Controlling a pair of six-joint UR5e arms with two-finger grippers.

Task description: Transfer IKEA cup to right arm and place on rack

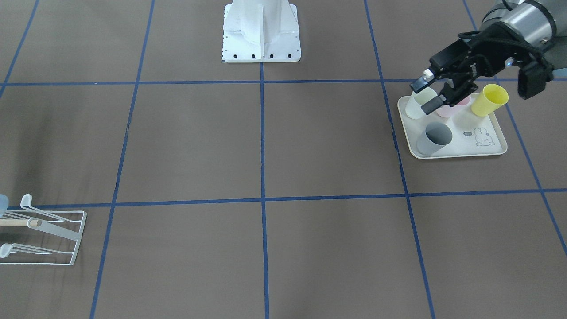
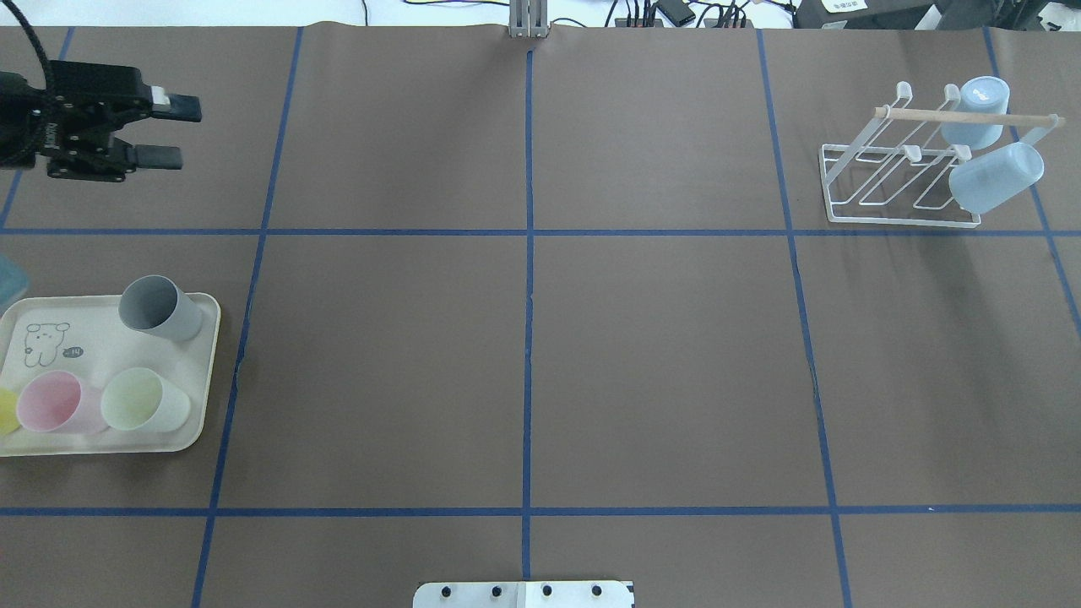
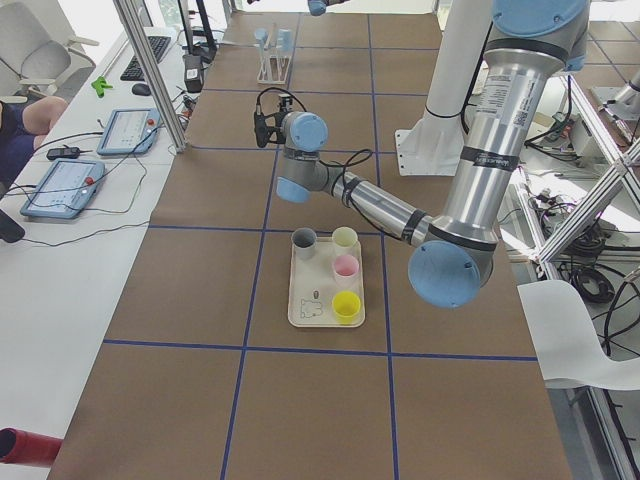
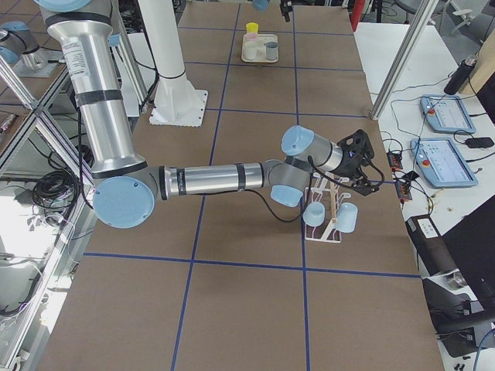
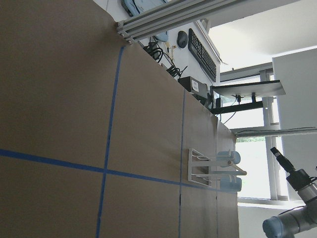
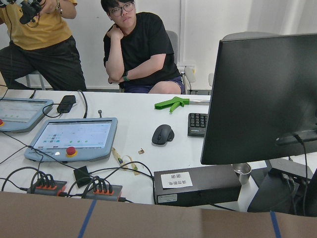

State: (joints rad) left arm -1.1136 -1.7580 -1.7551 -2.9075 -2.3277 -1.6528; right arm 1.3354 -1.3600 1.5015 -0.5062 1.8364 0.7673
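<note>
Left gripper spread wide, empty, over the surface at 10 o'clock. Four cups upright on tray at 8 o'clock. Rack at 2 o'clock, holding two blue cups. Right gripper beside rack, spread wide.

On the cream tray stand a grey cup, green cup, pink cup and yellow cup; beyond its far end hangs the left gripper.

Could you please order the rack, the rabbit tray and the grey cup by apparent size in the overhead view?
1. Rack and tray: they look about alike, and the view's edge crops the tray, so unranked.
2. Grey cup: clearly smallest.
</note>
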